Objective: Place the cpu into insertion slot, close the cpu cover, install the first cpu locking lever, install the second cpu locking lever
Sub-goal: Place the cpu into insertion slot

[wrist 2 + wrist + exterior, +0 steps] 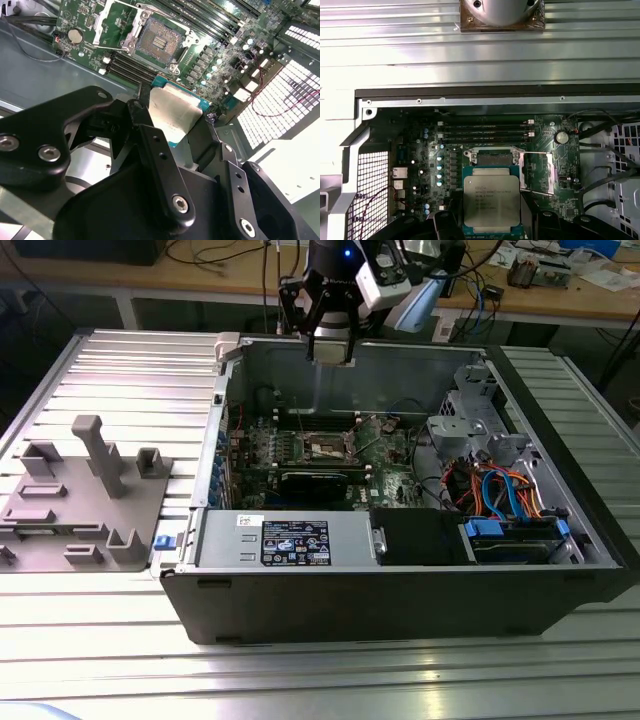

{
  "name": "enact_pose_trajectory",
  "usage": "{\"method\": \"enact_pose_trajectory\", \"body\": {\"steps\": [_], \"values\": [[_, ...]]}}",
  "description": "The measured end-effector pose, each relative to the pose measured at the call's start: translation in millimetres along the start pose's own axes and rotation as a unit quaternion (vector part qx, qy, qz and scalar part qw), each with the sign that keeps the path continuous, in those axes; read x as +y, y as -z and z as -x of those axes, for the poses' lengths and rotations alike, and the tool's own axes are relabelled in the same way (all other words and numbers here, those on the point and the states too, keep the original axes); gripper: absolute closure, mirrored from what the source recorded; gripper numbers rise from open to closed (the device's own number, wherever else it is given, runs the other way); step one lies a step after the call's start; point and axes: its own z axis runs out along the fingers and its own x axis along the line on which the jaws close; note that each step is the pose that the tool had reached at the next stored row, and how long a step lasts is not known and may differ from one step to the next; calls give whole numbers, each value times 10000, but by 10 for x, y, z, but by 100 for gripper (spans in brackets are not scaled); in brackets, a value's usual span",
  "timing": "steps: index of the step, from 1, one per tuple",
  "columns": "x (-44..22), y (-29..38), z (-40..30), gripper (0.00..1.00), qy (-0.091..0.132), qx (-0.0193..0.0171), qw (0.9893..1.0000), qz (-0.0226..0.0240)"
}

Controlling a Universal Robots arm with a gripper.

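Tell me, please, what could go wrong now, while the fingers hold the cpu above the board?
The gripper grips the cpu only at its edges; it may slip and fall onto the insertion slot. The thin locking levers lie close to the slot, so the fingers might catch them during descent.

The cpu (491,202) has a matt silvery metal top; the end effector (172,120) is smooth, faintly glossy black; the table (120,370) is ribbed bare metal
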Motion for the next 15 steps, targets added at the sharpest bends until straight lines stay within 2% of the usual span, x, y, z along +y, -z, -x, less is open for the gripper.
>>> {"method": "enact_pose_trajectory", "body": {"steps": [11, 13, 15], "values": [[-3, -28, 3, 46, 1, 0, 10000, 0], [-9, -103, 5, 46, 1, 0, 10000, 0], [-9, -105, 5, 46, 1, 0, 10000, 0]]}}
